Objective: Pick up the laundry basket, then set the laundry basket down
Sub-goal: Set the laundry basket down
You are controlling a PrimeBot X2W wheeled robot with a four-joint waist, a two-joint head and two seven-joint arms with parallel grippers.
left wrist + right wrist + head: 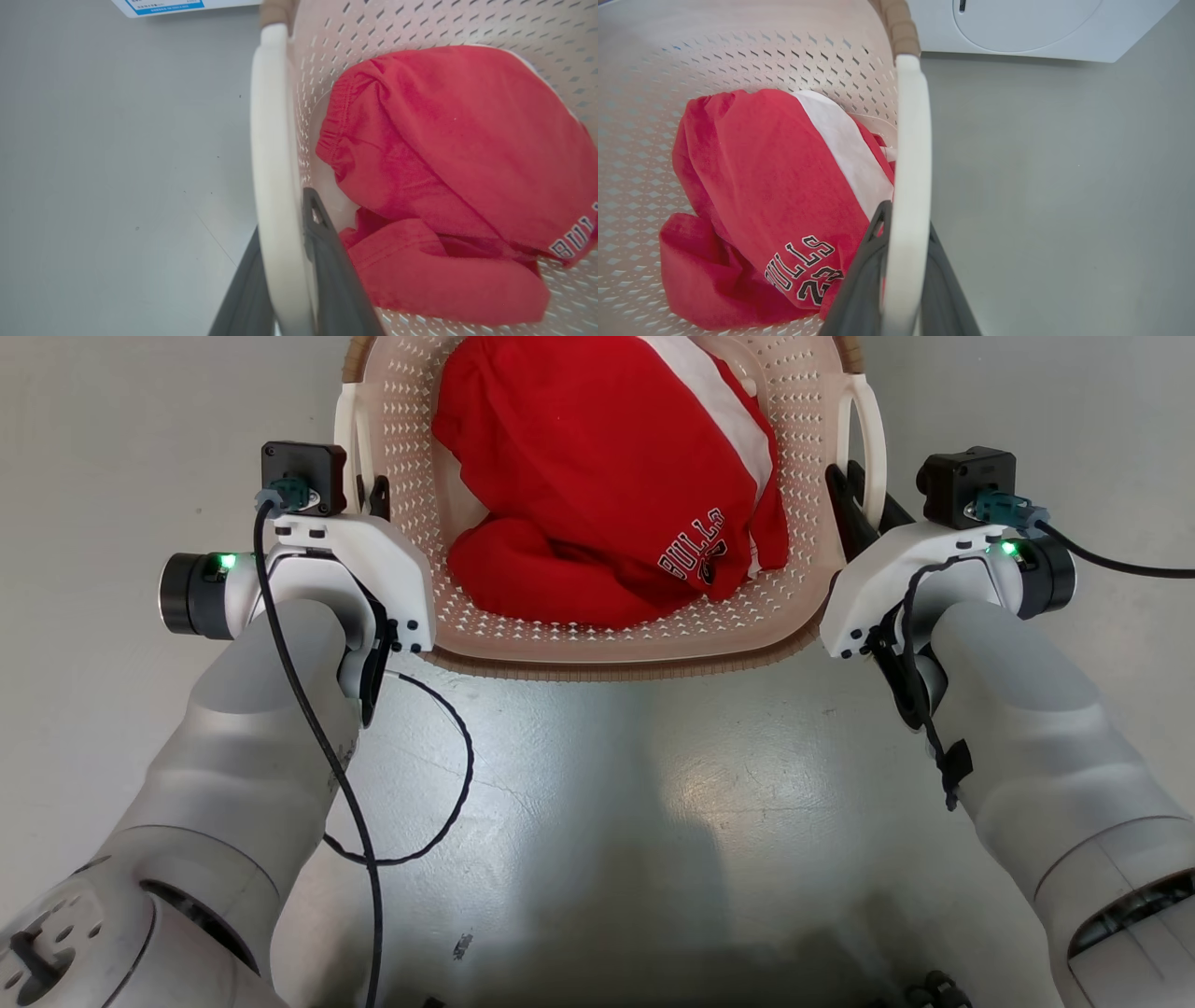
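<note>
laundry basket [607,633] is centred at the top of the head view, between the two arms, over grey floor [597,803]; can't tell whether it's resting on the floor or lifted off it. Cream perforated walls, brown woven-look rim. Inside: crumpled red jersey [597,457] with a white stripe and "BULLS" lettering, lying on the bottom. left gripper [282,210] is clamped on the white left handle [271,140], one dark finger outside the loop, the other inside by the basket wall. right gripper [906,217] same on the right handle [910,140], fingers pinching the white bar from both sides. Thin black cable [470,761] loops off the left forearm. White appliance [1017,28] with a round door sits past the basket in the right wrist view; blue-and-white label [163,5] at the top edge of the left wrist view
</note>
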